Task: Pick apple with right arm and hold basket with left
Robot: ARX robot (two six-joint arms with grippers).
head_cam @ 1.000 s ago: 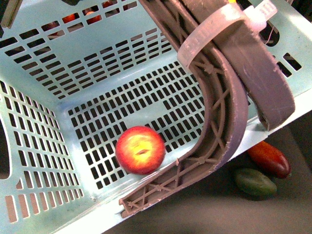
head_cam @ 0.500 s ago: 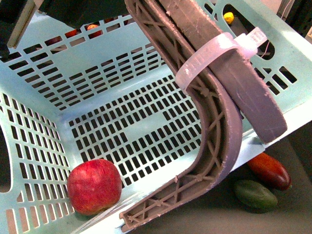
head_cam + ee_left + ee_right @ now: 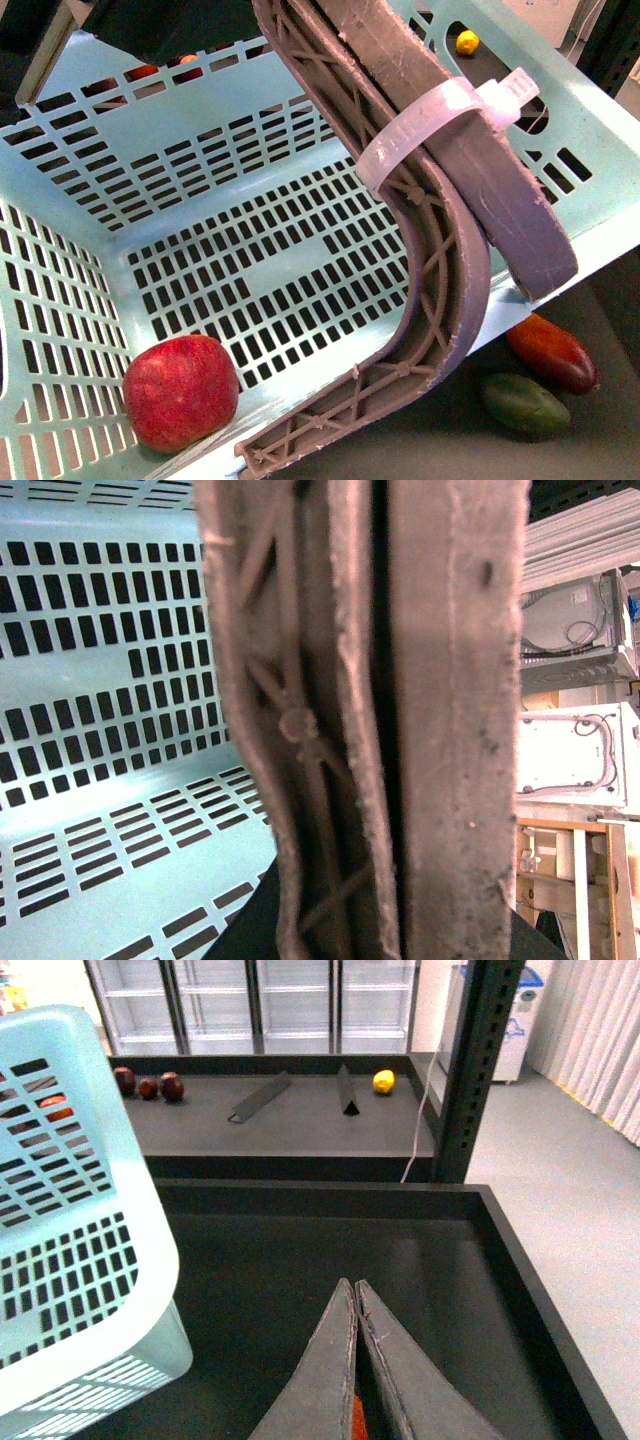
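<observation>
1. The basket (image 3: pixel 70 130) is tilted in your front view with its open top towards the camera. Its two brown-grey handles (image 3: pixel 455 270) lie together across it, bound by a white zip tie (image 3: pixel 415 135)
2. The apple (image 3: pixel 180 392) lies inside the basket in the low corner, resting against the slotted floor and wall
3. Your right end effector (image 3: pixel 354 1300) has its fingers pressed together, the tips gripping nothing. It hangs over the dark counter (image 3: pixel 300 1250), beside the basket and apart from it
4. You cannot tell the state of your left end effector: the handles fill the left wrist view and its fingers do not show
5. Outside the basket, a red mango (image 3: pixel 553 352) and a green fruit (image 3: pixel 523 402) lie just beside each other on the counter
</observation>
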